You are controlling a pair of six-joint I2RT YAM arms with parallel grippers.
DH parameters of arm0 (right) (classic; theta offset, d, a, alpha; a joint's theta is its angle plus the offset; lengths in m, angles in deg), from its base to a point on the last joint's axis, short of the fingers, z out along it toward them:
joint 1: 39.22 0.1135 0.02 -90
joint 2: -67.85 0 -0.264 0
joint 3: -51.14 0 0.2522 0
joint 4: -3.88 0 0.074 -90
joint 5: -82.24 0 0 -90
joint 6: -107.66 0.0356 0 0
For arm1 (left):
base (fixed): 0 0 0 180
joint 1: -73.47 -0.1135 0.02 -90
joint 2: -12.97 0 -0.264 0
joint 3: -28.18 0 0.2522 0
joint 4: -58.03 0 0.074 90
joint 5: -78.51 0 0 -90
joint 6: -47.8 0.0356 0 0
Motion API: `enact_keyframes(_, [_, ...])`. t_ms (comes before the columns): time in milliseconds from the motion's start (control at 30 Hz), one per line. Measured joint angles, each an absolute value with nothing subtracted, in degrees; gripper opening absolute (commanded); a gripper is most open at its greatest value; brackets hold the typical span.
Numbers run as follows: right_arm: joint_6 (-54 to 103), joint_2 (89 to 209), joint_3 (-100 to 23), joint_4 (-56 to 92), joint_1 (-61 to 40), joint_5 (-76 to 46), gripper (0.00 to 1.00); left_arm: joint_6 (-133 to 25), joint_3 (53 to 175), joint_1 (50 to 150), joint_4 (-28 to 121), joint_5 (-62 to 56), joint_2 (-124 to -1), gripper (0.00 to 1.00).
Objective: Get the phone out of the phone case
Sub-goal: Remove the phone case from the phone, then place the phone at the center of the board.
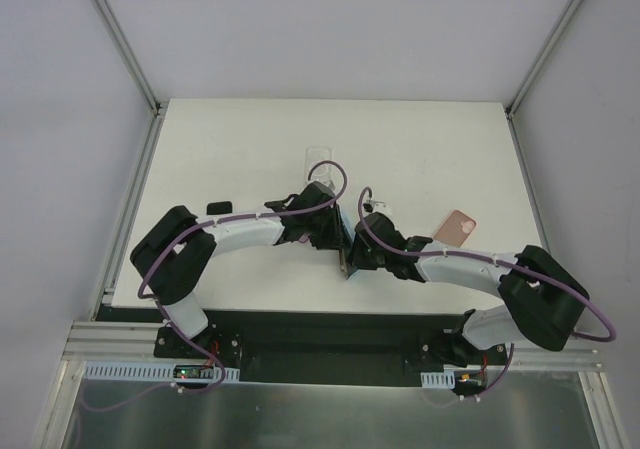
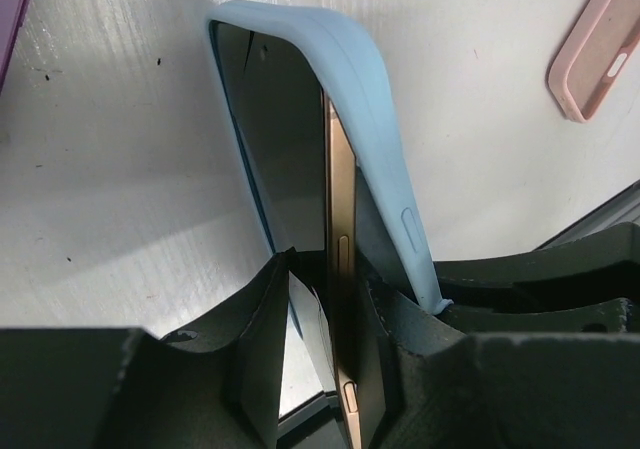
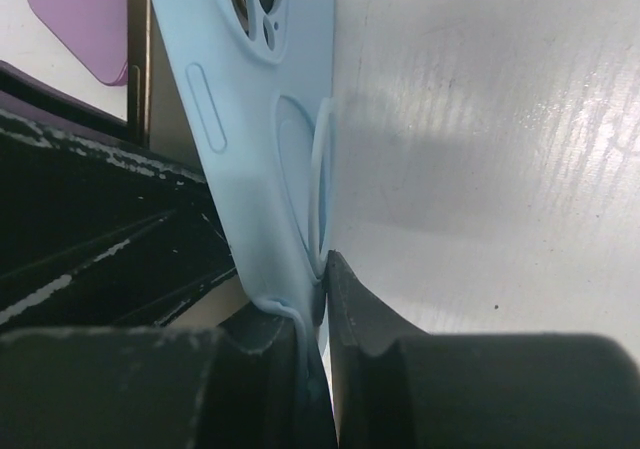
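The phone (image 2: 340, 199), with a gold edge and a dark screen, stands on its edge above the table. My left gripper (image 2: 330, 294) is shut on its lower part, one finger on each face. The light blue phone case (image 2: 365, 89) still wraps the phone's top end, but its lower back has peeled away from the phone to the right. My right gripper (image 3: 322, 304) is shut on that loose blue phone case (image 3: 250, 119), pinching its lower edge; the phone's gold edge (image 3: 139, 79) shows to its left. In the top view both grippers (image 1: 325, 231) (image 1: 358, 252) meet at mid-table.
A pink case (image 1: 457, 227) (image 2: 595, 49) lies flat on the white table (image 1: 230, 139), right of the grippers. A clear case (image 1: 322, 159) lies behind them. A purple case (image 3: 80, 19) lies near the phone, and its edge (image 2: 12, 9) shows in the left wrist view.
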State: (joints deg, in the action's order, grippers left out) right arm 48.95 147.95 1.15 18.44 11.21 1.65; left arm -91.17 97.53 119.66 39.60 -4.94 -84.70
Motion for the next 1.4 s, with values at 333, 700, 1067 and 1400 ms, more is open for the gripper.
enact_keyframes(333, [47.83,148.1,1.44,16.85,10.67,-1.66,0.02,-90.32,96.42,119.62,38.46,-5.33,-82.55,0.0])
enact_keyframes(700, [40.09,148.65,-1.93,26.35,9.24,10.06,0.01,-78.95,98.08,113.72,17.7,-9.11,-79.47,0.0])
enact_keyframes(1067, [39.44,147.29,-0.83,26.9,9.9,11.68,0.01,-75.57,99.48,114.0,10.13,-10.62,-79.25,0.0])
enact_keyframes(1400, [39.68,146.2,-0.51,28.63,9.9,12.36,0.01,-75.06,103.34,113.63,3.1,-14.23,-75.06,0.0])
